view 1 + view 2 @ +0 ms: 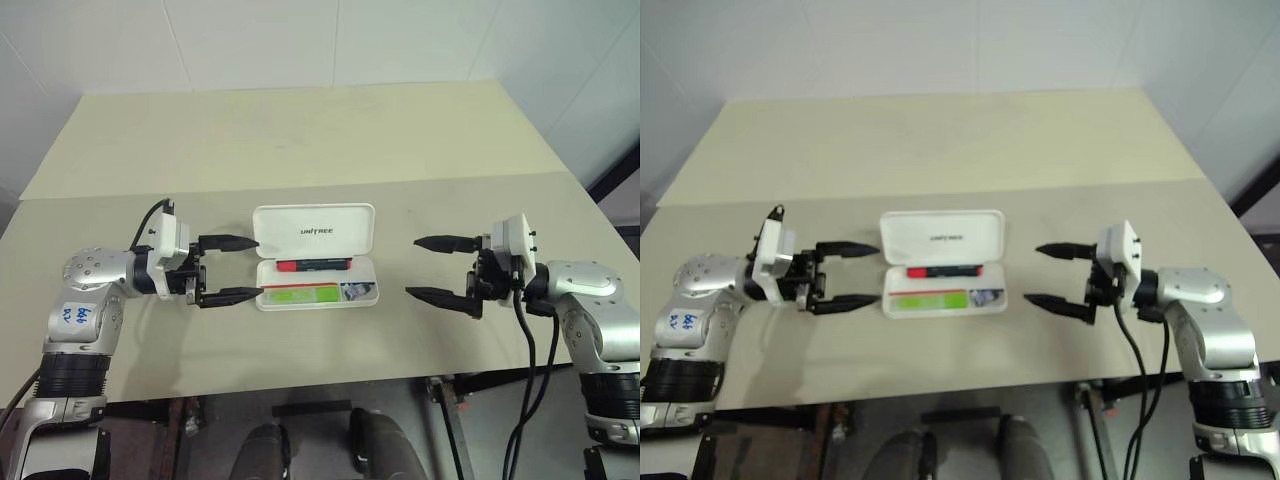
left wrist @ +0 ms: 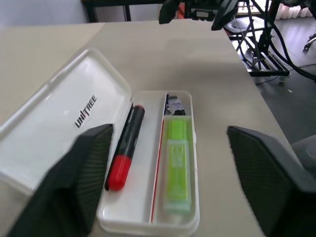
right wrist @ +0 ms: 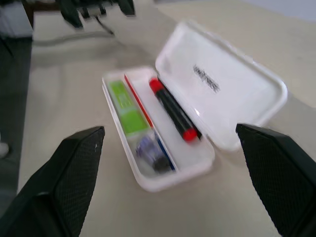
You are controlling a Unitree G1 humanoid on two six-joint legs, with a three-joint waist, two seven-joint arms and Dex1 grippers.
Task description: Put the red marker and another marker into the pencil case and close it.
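The white pencil case [image 1: 313,232] lies open in the middle of the table, its "UNITREE" lid tilted back. The red marker [image 1: 313,265], red and black, lies in the tray's far compartment. A lime-green marker [image 1: 300,294] lies in the near compartment beside a small dark object [image 3: 153,159]. My left gripper [image 1: 256,268] hovers level at the case's left end, open, with nothing between its fingers. To the right of the case, a short gap away, my right gripper [image 1: 412,266] is also open and holds nothing. Both point inward at the case.
The beige table [image 1: 300,140] stretches well behind the case, with a seam across it. Its front edge [image 1: 300,385] runs well below the grippers. Cables hang by the right arm.
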